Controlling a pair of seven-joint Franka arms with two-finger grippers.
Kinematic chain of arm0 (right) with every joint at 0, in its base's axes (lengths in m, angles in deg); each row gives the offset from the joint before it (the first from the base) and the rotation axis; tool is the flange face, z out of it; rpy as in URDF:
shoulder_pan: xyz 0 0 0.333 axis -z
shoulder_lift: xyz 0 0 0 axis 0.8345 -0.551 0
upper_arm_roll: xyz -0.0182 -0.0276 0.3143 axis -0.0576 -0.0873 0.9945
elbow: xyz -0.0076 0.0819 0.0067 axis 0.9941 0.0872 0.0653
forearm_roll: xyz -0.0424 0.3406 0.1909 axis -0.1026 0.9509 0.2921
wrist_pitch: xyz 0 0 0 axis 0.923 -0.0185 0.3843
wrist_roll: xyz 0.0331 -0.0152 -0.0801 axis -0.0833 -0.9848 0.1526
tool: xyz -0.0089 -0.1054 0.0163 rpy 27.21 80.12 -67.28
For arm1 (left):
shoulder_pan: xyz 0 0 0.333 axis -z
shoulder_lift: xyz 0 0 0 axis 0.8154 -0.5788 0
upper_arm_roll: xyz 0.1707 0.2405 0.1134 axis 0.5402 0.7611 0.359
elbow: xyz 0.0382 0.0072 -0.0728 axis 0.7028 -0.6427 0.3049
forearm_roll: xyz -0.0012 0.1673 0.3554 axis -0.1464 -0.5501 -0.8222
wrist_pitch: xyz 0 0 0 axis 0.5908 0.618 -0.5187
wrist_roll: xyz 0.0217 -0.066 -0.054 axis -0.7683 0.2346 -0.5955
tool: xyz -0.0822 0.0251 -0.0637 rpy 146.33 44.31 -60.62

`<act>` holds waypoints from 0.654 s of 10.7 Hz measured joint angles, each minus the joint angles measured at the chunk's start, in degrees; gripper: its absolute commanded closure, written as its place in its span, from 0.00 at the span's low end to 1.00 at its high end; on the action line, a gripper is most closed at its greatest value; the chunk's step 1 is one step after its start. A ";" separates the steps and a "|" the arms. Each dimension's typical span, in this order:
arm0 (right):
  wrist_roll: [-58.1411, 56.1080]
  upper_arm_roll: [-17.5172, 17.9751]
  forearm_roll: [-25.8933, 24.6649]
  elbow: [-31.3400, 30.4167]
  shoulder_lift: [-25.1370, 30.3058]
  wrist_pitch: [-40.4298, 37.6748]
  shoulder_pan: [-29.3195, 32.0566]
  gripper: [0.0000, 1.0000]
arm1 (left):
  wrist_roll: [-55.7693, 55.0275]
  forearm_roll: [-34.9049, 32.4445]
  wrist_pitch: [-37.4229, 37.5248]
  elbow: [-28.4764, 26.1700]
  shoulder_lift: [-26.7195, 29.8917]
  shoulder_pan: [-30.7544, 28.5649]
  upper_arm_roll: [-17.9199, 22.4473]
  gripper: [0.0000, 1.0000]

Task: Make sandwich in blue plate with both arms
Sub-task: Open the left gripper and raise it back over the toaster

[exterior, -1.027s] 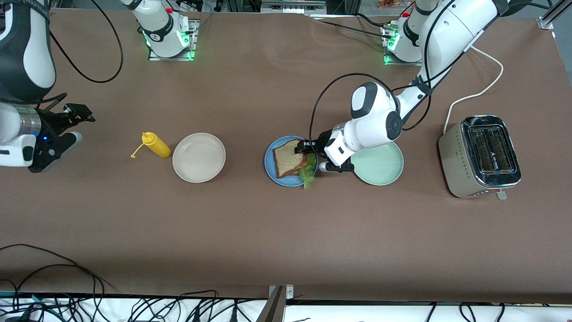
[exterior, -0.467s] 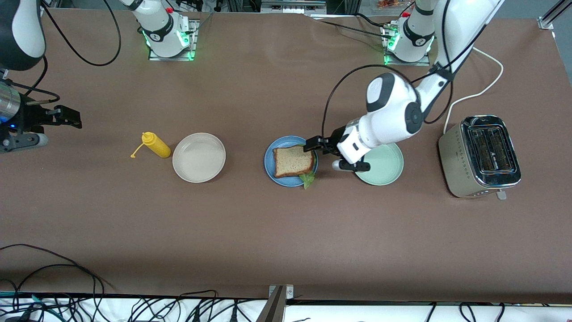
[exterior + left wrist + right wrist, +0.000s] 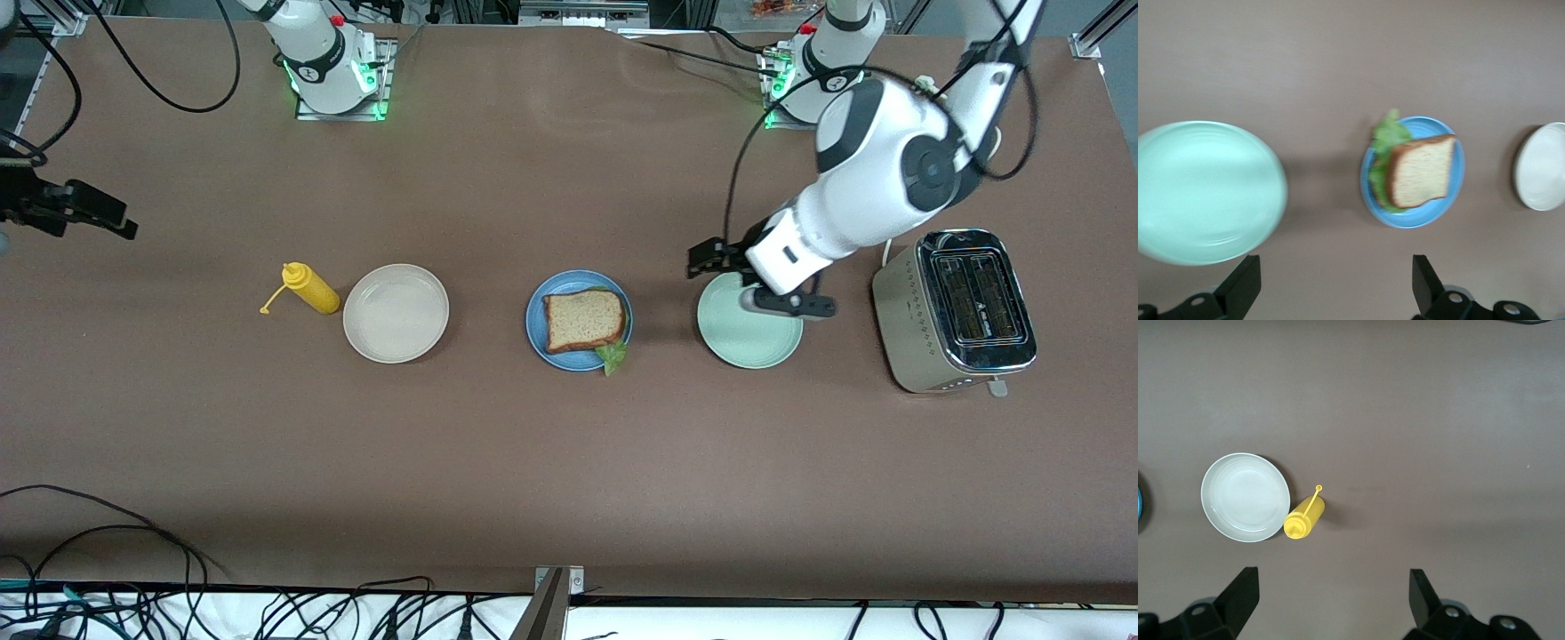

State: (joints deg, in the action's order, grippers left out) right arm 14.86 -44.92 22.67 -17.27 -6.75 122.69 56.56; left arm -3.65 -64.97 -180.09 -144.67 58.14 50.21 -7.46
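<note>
The sandwich (image 3: 582,320) lies on the blue plate (image 3: 536,322) in the middle of the table: a tan bread slice on top, green lettuce (image 3: 612,356) sticking out at the edge nearer the front camera. The lower slice is hidden. In the left wrist view the sandwich (image 3: 1421,170) sits on the blue plate (image 3: 1411,219) with lettuce (image 3: 1386,133) at one side. My left gripper (image 3: 707,260) is open and empty, up over the edge of the mint-green plate (image 3: 747,333), apart from the sandwich; its fingertips frame bare table (image 3: 1335,280). My right gripper (image 3: 107,216) is open and empty at the right arm's end of the table (image 3: 1331,593).
A cream-white plate (image 3: 396,313) and a yellow squeeze bottle (image 3: 309,287) lie toward the right arm's end; both show in the right wrist view, plate (image 3: 1245,497) and bottle (image 3: 1303,519). A silver toaster (image 3: 956,307) with a white cord stands at the left arm's end.
My left gripper has let go of the top bread slice and drawn back from the blue plate, rising over the mint-green plate. My right arm has drawn back toward the table's end.
</note>
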 measured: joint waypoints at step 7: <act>2.52 0.19 -0.03 -0.09 0.63 -0.28 -0.57 0.00 | 2.05 -12.74 12.92 2.95 10.00 2.67 12.98 0.00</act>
State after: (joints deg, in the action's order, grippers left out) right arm 17.38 -44.73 22.64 -17.36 -6.13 122.41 55.99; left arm -1.60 -77.70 -167.17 -141.73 68.14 52.88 5.52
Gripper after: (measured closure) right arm 0.000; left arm 0.000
